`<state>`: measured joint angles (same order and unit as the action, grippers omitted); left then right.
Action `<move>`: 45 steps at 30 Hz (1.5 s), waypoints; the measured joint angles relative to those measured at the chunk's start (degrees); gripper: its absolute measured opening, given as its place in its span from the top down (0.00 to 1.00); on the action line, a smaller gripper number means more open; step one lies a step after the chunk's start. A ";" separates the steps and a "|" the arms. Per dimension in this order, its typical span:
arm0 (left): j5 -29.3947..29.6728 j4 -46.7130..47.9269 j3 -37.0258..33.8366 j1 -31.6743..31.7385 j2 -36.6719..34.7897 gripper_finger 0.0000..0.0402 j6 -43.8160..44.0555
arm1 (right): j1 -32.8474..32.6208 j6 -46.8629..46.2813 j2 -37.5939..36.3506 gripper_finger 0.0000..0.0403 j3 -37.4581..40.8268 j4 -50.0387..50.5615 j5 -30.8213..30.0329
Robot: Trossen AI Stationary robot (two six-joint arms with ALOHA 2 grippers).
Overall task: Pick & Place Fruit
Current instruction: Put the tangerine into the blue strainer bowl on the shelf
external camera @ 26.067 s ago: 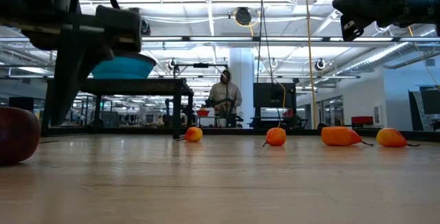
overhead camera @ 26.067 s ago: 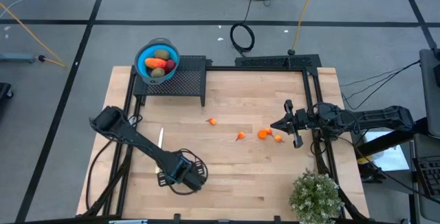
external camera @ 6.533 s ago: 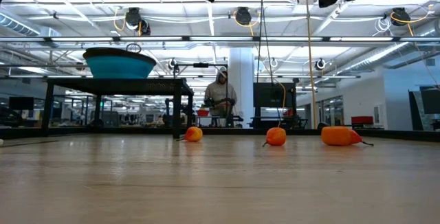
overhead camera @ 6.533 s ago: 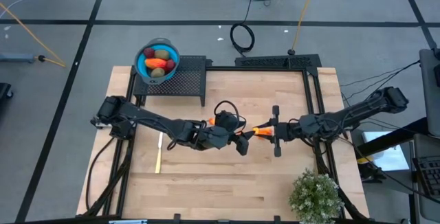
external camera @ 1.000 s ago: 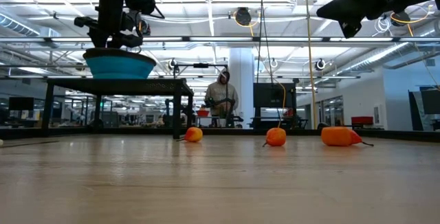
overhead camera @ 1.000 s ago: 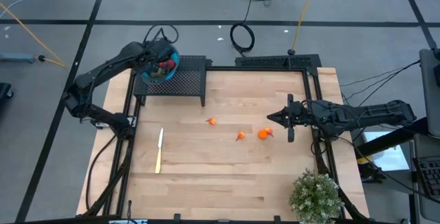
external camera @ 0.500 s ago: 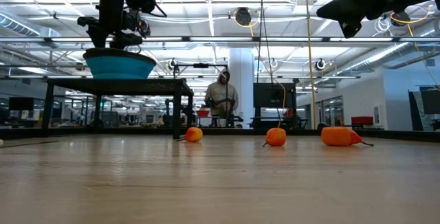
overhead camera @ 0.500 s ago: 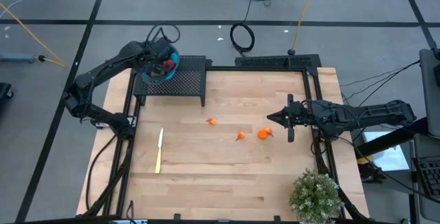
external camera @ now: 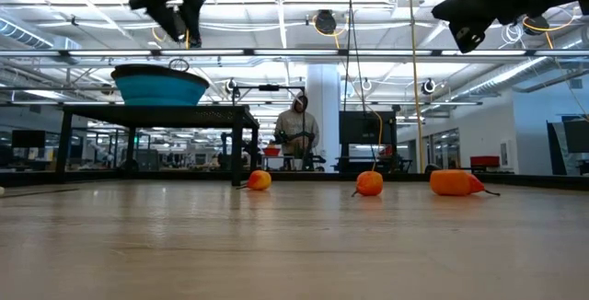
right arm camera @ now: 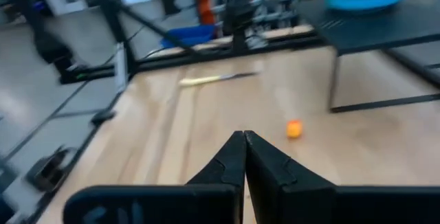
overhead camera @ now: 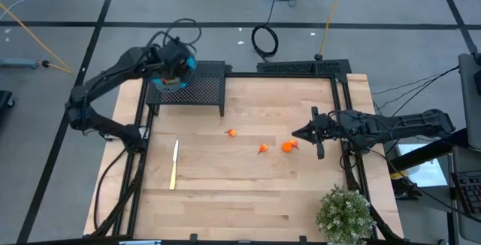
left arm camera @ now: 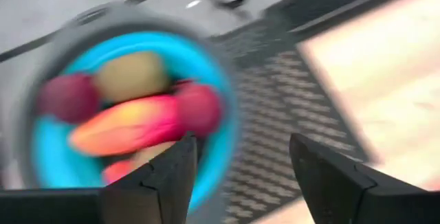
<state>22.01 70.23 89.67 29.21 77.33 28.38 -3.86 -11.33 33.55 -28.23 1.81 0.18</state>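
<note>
The round blue bowl (left arm camera: pixel 220 148) sits on a black mesh stand and holds an elongated red-orange piece (left arm camera: pixel 124 131), two dark red round ones (left arm camera: pixel 65 97) and an olive-green oval (left arm camera: pixel 130 76). My left gripper (left arm camera: pixel 240 169) hangs open above the bowl (overhead camera: pixel 160 85), also seen high over it in the low view (external camera: pixel 179 10). Four tiny orange pieces (overhead camera: pixel 232 133) (overhead camera: pixel 262 149) (overhead camera: pixel 288 146) lie on the table. My right gripper (overhead camera: pixel 296 134) hovers shut just right of them, its fingers closed together in its wrist view (right arm camera: pixel 244 152).
A slim pale knife (overhead camera: pixel 174 164) lies on the table's left part. The black mesh stand (overhead camera: pixel 203 87) occupies the far left corner. A potted plant (overhead camera: pixel 344 213) stands at the near right corner. A person stands far behind the table (external camera: pixel 299 130).
My left gripper has risen straight up from just over the bowl's rim and now hangs well clear above it. The bowl and the remaining orange pieces have stayed in place.
</note>
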 joint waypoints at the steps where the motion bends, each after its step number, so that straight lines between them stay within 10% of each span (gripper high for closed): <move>1: -0.56 -1.16 0.02 -1.80 -0.27 0.44 -0.02 | 0.00 0.04 0.29 0.99 0.00 0.27 1.39; 26: -1.07 -38.21 -13.93 -31.16 -0.54 0.87 -2.84 | -1.76 9.11 17.39 0.97 0.02 4.48 10.56; 45: -2.66 -51.36 -22.23 -37.72 -0.54 0.99 -10.07 | -1.88 18.73 25.62 0.58 0.02 5.57 8.44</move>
<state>19.35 18.87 67.44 -8.51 76.79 18.31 -5.74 7.40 59.17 -28.21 7.39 8.62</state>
